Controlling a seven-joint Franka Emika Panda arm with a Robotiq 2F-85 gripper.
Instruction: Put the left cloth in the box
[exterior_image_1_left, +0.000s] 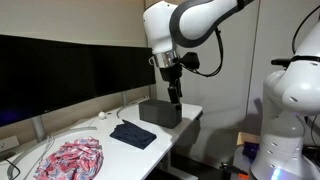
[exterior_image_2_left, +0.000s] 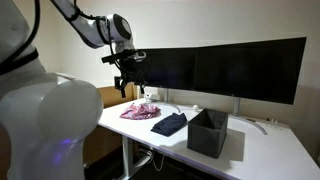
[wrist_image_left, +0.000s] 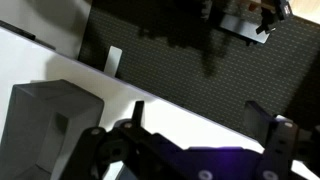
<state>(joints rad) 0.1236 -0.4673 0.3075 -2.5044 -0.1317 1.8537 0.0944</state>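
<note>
Two cloths lie on the white table (exterior_image_1_left: 175, 135): a pink-and-red patterned cloth (exterior_image_1_left: 72, 158) (exterior_image_2_left: 140, 111) and a flat dark navy cloth (exterior_image_1_left: 133, 134) (exterior_image_2_left: 169, 123). An open dark grey box (exterior_image_1_left: 160, 111) (exterior_image_2_left: 208, 132) stands beyond the navy cloth, and its corner shows in the wrist view (wrist_image_left: 40, 120). My gripper (exterior_image_1_left: 175, 97) (exterior_image_2_left: 128, 85) (wrist_image_left: 194, 103) hangs high above the table, well clear of both cloths and the box. Its fingers are spread wide and hold nothing.
Two wide black monitors (exterior_image_1_left: 70, 70) (exterior_image_2_left: 235, 68) run along the back edge of the table. Cables (exterior_image_1_left: 40, 150) lie near the patterned cloth. My own white robot body (exterior_image_1_left: 290, 110) stands off the table's long front edge.
</note>
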